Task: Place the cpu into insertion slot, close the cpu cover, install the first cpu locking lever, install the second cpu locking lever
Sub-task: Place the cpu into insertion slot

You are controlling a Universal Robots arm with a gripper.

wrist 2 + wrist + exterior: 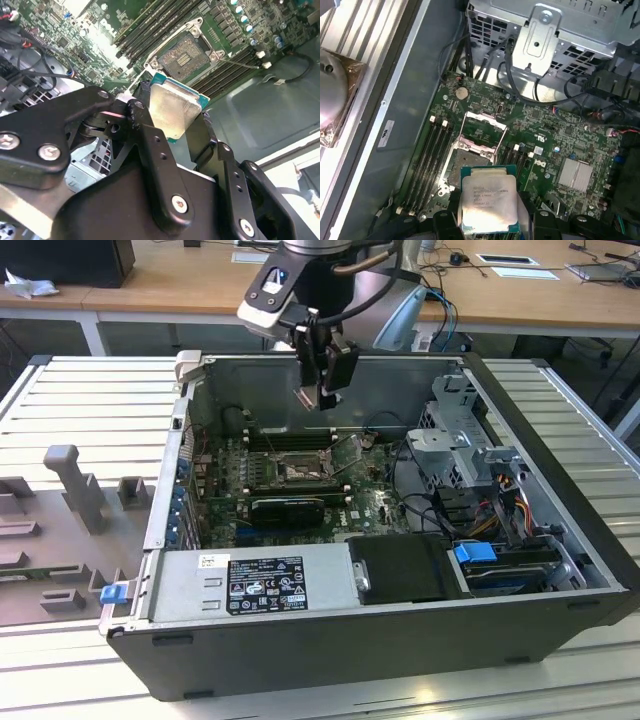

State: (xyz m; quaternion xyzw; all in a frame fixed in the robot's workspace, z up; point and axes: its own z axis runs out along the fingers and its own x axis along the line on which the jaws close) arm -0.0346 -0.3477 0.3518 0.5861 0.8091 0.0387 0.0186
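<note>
Gripper (172,118) clamped on the cpu (487,205) by opposite edges, hanging high over the open computer case (350,660); insertion slot (297,471) below it, bare, cpu cover (476,145) tipped up alongside.

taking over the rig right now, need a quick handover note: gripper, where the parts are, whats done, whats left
gripper: shut on the cpu, holding it in the air above the motherboard inside the open computer case.
insertion slot: uncovered with nothing in it, and close to the cpu in both wrist views.
cpu cover: swung open, off the slot.
Done: the cpu is grasped and over the board.
Left: the cpu is not yet seated, the cover is not closed, and neither lever step is done.
</note>
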